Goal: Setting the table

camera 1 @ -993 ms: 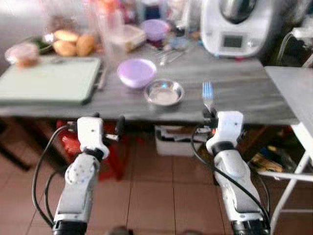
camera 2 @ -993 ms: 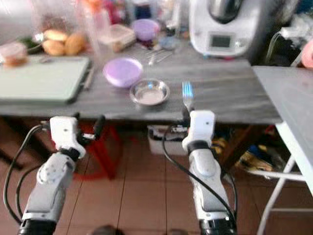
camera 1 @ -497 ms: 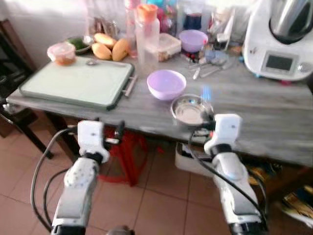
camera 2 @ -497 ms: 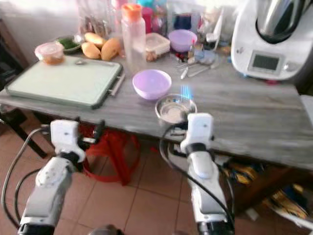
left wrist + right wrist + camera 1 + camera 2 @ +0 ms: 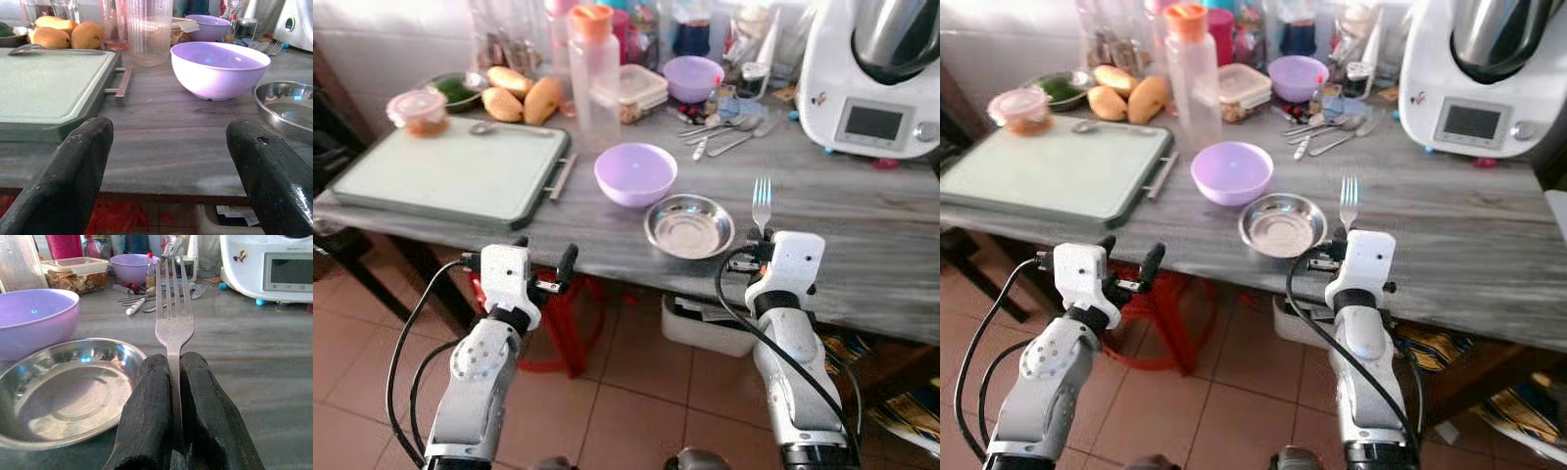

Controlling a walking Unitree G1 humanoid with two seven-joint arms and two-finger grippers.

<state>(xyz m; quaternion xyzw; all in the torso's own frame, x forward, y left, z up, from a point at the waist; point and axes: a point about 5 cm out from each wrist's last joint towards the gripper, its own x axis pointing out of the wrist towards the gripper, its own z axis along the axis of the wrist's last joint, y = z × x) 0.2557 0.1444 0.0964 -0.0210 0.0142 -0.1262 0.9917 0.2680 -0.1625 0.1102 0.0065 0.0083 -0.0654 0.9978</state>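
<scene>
Left eye view: right gripper pinches a fork roughly level at the grey table edge, just beside the steel dish. Left wrist view: left gripper fingers spread apart, facing the lilac bowl and green cutting board.

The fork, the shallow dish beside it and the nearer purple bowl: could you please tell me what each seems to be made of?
Fork: metal, probably stainless steel, with a dull brushed grey sheen; the right gripper has its jaws shut on the handle.
Dish: polished metal, likely steel, since it mirrors light spots and the bowl's purple.
Bowl: probably plastic, opaque and evenly lilac with a soft gloss, though glazed ceramic cannot be ruled out.
</scene>
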